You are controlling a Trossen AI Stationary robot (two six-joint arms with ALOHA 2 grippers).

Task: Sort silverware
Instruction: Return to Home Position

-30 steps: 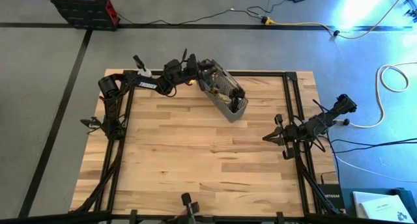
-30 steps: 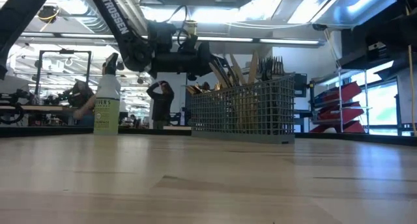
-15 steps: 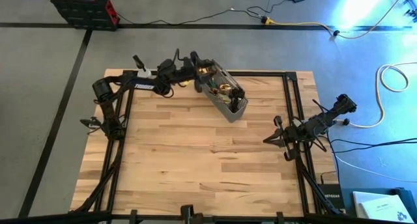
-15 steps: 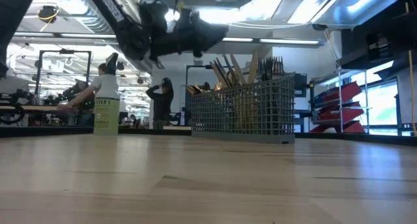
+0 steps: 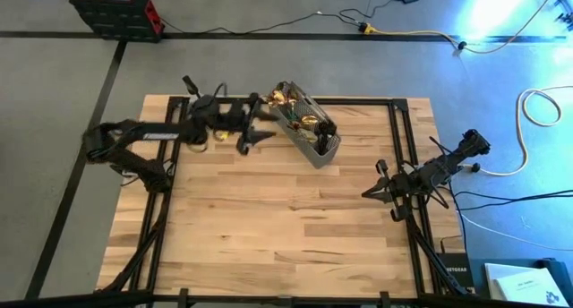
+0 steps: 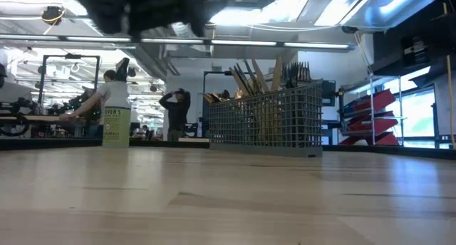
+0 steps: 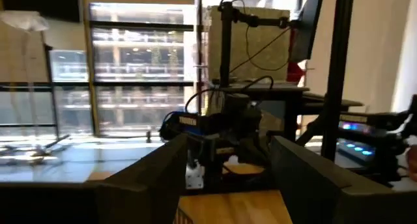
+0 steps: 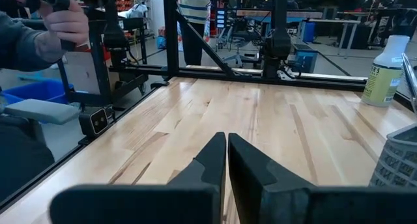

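The silverware [image 5: 300, 111] stands upright in a grey wire-mesh caddy [image 5: 324, 149] at the table's far middle. In the low view gold and dark handles [image 6: 263, 77] stick out above the caddy's rim [image 6: 263, 124]. My left gripper [image 5: 262, 133] hangs above the table just left of the caddy. It is open, with nothing between its fingers [image 7: 231, 146]. In the low view it is a dark blur at the top [image 6: 142, 6]. My right gripper [image 5: 367, 190] waits shut at the table's right edge, its fingers [image 8: 227, 142] together.
A spray bottle of green liquid [image 6: 116, 117] stands at the far left, behind my left arm. Black frame rails [image 5: 403, 147] run along the table's sides. A person's hand [image 8: 62, 22] shows beyond the table. Bare wood [image 5: 286, 227] fills the middle and near part.
My left gripper has drawn back from over the caddy's far end, toward the table's left and near side. It has also risen to the top of the low view and tipped upward. The silverware and caddy stay where they were.
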